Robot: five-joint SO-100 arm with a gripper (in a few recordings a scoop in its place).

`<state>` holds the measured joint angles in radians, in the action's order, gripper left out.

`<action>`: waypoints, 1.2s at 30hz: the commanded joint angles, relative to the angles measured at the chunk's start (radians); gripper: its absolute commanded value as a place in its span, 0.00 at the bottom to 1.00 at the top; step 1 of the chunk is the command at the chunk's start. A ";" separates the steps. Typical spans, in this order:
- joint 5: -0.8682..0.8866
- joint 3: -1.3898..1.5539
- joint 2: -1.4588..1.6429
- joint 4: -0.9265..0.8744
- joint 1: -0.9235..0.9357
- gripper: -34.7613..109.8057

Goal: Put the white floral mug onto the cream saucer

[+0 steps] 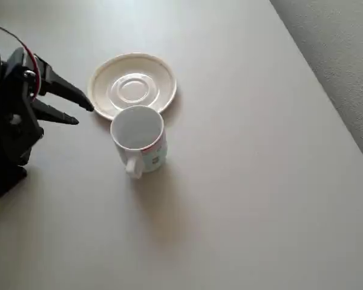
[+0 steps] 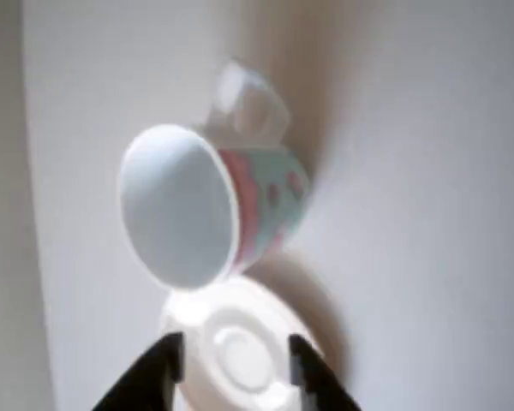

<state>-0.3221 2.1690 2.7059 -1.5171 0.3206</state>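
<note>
White floral mug [image 1: 138,139] upright on surface [image 1: 248,181], just right of and slightly below end effector [image 1: 83,114] in overhead view, not touched by it. Handle toward bottom of that view, away from saucer. Red and blue-green marks on side, inside plain white. In wrist view mug [image 2: 207,205] above the finger tips, picture blurred, apparently turned on its side, handle at top. Cream saucer [image 1: 132,86] flat on surface, right of and a little above end effector in overhead view, near edge close to upper finger tip [image 1: 85,103]; contact cannot be told. Mug rim overlaps saucer's lower edge in overhead view; touching or just beside, unclear. In wrist view saucer [image 2: 240,347] sits between the two dark fingers [image 2: 154,377], beyond them. End effector [image 2: 231,364] open, jaws spread, nothing held, pointing right toward saucer and mug. Black arm body at left edge, red wire on top.
</note>
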 commanded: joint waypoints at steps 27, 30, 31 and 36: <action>0.018 -0.394 -1.123 0.163 0.038 0.36; 0.017 -0.374 -1.152 0.192 0.040 0.35; 0.015 -0.371 -1.161 0.198 0.040 0.35; 0.017 -0.367 -1.198 0.216 0.034 0.33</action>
<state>-0.2961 1.7994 1.5232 -1.3238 0.3497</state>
